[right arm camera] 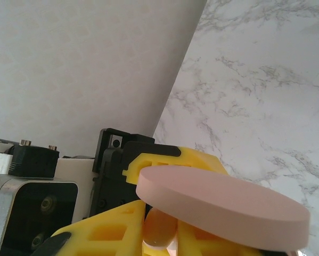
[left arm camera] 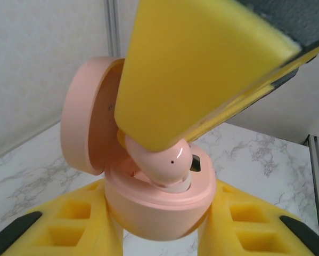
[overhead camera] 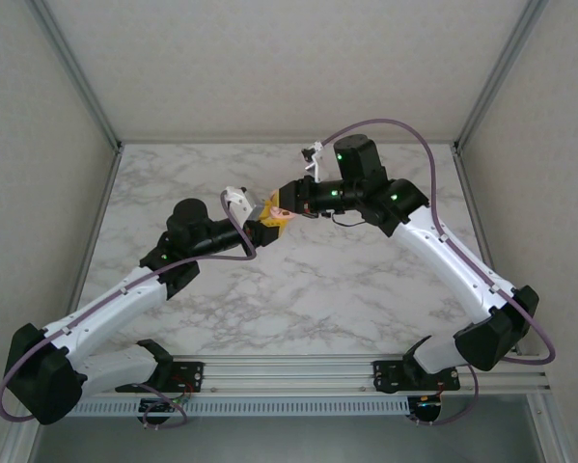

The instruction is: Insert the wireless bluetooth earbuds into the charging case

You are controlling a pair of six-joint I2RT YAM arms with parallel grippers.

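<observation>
Right pincer (right arm camera: 159,240) gripping peach-pink earbud (left arm camera: 164,162), left pincer (left arm camera: 159,234) gripping open charging case (left arm camera: 148,205); seating underway, needs straight downward press.

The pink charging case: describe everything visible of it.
The charging case is a smooth peach-pink plastic pebble, round in outline. It is open: its hinged lid stands up at the left in the left wrist view, hollow side facing inward, and appears as a flat disc from the right wrist. The base sits upright, off the table, clamped between the yellow fingers of the left gripper. A matching pink earbud, held by the right gripper, rests partly in one socket.
</observation>
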